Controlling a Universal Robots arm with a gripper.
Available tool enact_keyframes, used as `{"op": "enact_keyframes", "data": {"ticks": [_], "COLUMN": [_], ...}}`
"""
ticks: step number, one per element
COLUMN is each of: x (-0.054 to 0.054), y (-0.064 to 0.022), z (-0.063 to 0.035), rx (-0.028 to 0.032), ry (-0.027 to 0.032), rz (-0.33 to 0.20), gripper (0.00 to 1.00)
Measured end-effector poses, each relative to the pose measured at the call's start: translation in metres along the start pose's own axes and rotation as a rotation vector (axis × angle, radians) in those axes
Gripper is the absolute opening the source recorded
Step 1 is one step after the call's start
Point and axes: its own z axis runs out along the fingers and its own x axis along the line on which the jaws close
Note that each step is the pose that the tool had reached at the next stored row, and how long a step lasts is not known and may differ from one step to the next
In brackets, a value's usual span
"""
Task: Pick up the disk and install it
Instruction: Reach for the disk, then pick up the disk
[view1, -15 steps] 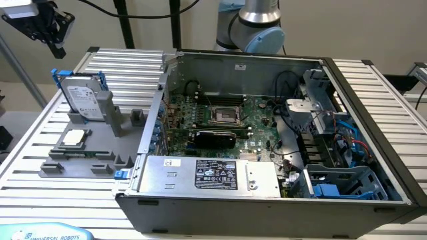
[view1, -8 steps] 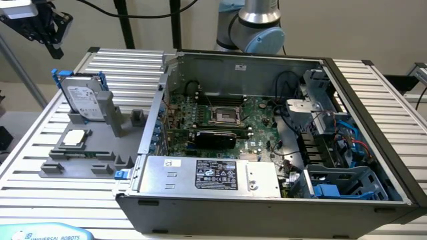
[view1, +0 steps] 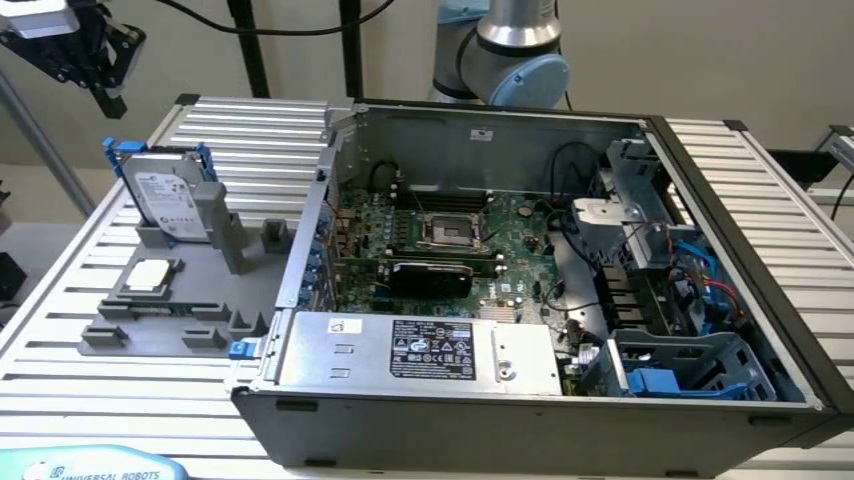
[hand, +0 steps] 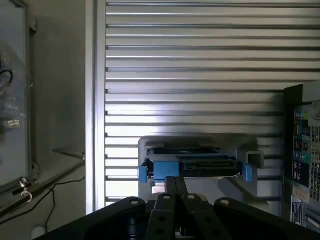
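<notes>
Blue plastic frames the disk (view1: 171, 200), which stands on edge in a grey holder (view1: 134, 335) on the slatted table (view1: 254, 125), at the exterior view's left and just beside the open computer case (view1: 534, 135). The gripper (view1: 107, 98) hangs above the disk and a bit further to that view's left, well apart from it, w/ nothing in it. Inside the case, a blue-grey drive cage (view1: 694, 362) sits at the near corner on the exterior view's right (I'd guess that's where the disk goes, but can't confirm).

Wrist view: the gripper (hand: 175, 181) looks down on the disk (hand: 192, 166), seen edge-on in its holder, blue tabs at both ends. The two fingers (hand: 170, 189) are pressed together, tips meeting, clamped on nothing and clear of the disk.

Progress, as I judge it: approx. nil. Disk not yet gripped, not lifted, not in the case; both pick-up and install are left to do.
</notes>
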Motion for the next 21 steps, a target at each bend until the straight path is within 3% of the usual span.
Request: {"op": "enact_keyframes", "data": {"ticks": [19, 21], "x": [-0.0001, 0.0], "y": [0.0003, 0.0003], "z": [0.0001, 0.0001], "rx": [-0.0001, -0.0004], "ry": [0.0009, 0.0023], "rz": [-0.021, -0.05], "gripper": [0.11, 0.11]}}
